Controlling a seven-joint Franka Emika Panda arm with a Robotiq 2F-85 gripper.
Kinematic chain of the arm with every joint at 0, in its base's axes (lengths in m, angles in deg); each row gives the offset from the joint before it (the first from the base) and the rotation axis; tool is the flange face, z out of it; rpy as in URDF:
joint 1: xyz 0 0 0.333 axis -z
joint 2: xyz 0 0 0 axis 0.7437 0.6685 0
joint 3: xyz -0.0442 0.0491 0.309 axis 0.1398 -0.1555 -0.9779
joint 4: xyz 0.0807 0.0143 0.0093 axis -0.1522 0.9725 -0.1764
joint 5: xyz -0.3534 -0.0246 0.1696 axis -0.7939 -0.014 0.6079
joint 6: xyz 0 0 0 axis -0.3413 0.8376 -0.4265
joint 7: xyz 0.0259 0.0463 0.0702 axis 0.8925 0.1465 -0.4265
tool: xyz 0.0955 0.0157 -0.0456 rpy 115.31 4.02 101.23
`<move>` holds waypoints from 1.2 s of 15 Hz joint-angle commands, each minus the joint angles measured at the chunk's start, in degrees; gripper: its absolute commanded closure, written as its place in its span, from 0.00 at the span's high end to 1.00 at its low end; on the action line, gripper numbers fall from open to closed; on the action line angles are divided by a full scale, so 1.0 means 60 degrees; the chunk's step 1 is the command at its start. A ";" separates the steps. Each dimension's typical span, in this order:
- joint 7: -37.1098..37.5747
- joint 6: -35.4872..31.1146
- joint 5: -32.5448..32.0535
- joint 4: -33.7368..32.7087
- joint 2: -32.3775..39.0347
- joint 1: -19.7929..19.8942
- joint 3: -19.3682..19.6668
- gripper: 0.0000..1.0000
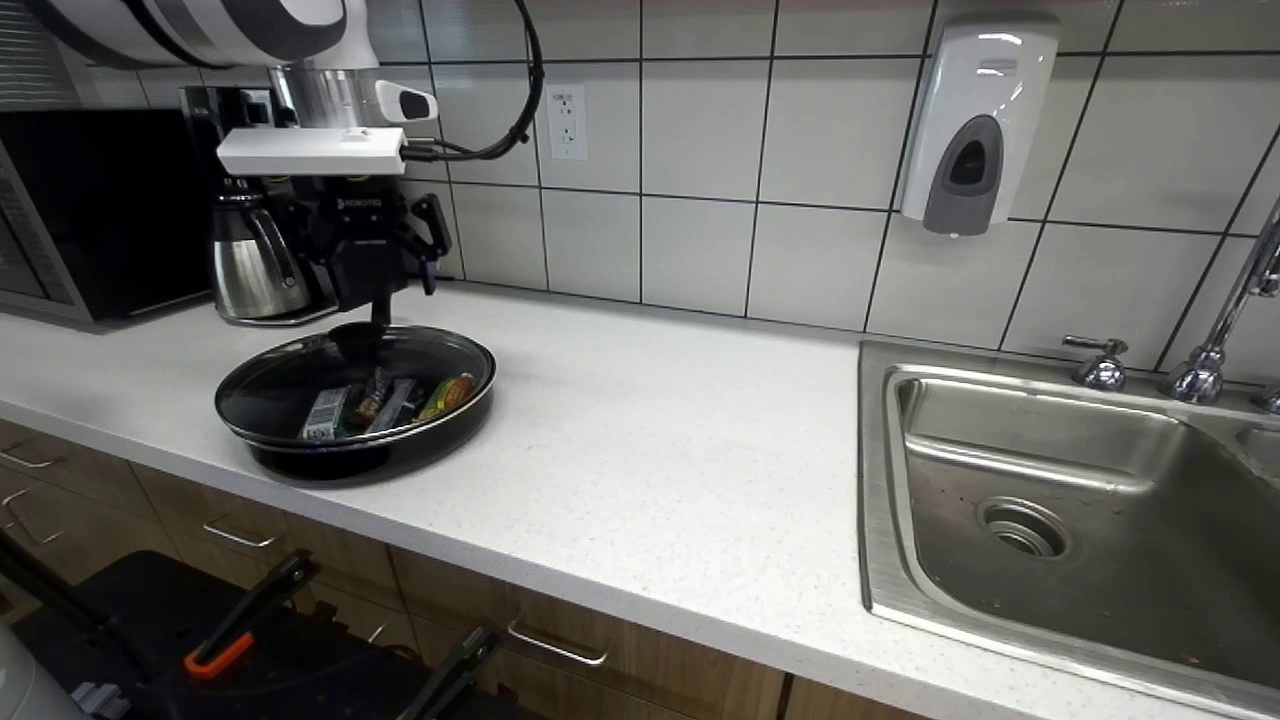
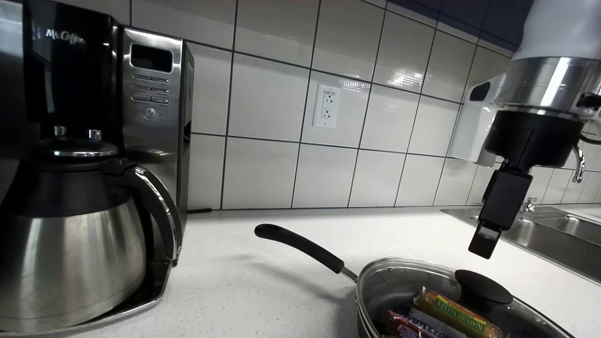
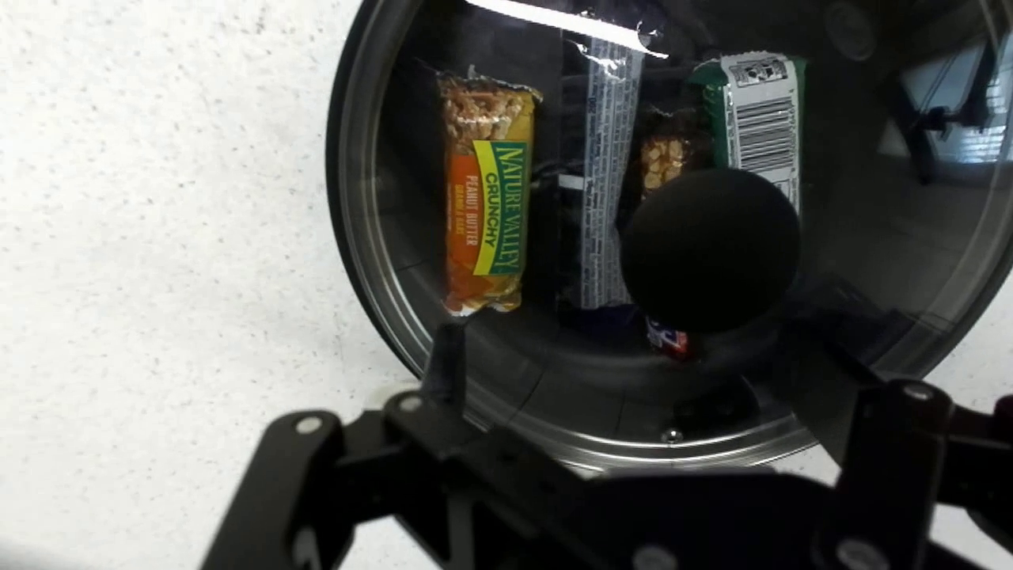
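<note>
My hand (image 3: 625,348) is spread wide, nothing in it, hanging just above the lid (image 1: 340,378) on this pan (image 1: 340,462). Pan's sitting close to the front edge of the tabletop (image 1: 660,430), but there's loads of room toward the sink (image 1: 880,470). In an exterior view I get the handle (image 2: 305,246), plus a gap between my fingertips (image 2: 485,241) and the knob (image 2: 483,286); wrist view hides the handle but I can read "peanut butter" on a granola bar (image 3: 487,202) there.

White, dark-grouted tiles (image 2: 270,94) rise behind a speckled white tabletop (image 1: 650,430), light glinting off their faces. An outlet (image 1: 567,122) and a dispenser (image 1: 980,125) are mounted there; below the tabletop run wood-fronted drawers (image 1: 630,645). A steel sink (image 1: 1100,560) with a chrome faucet (image 1: 1197,380) sits well apart from a coffee maker (image 2: 73,70).
</note>
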 commanded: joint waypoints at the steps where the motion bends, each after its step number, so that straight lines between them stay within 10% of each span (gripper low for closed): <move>1: 0.0651 0.0312 -0.0094 0.0082 -0.0391 0.0337 0.0097 1.00; 18: 0.2926 0.1171 -0.1972 0.0901 -0.1794 0.2170 0.0623 1.00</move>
